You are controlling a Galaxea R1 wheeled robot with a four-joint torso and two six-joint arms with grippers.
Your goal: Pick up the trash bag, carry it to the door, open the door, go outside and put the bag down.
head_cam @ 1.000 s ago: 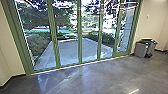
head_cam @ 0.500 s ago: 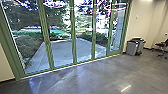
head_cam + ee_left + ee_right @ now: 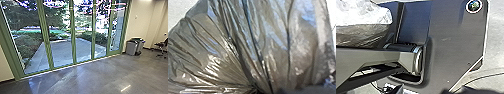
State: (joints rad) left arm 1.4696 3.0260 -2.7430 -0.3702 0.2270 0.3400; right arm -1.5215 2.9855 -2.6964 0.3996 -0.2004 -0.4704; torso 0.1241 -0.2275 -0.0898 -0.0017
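Observation:
The trash bag (image 3: 268, 45), translucent grey-brown plastic, shows large and close in the left wrist view, its folds drawn together at a gathered point. Part of the same bag (image 3: 363, 35) appears in the right wrist view beside the robot's own jointed bar, bright where light strikes it. Ahead in the head view stands the glass door wall with green frames (image 3: 73, 37), its panels closed as far as can be seen. How the fingers of either gripper stand cannot be told.
Grey and dark waste bins (image 3: 132, 47) stand by the wall right of the glass. A wheeled chair (image 3: 162, 47) is at the far right. Polished floor (image 3: 95, 77) leads to the door sill. Outside, a paved path (image 3: 62, 51) runs between bushes.
The head view has shifted so that the glass wall and bins lie further left, and the chair has come into sight. Over the last half second it has hardly changed.

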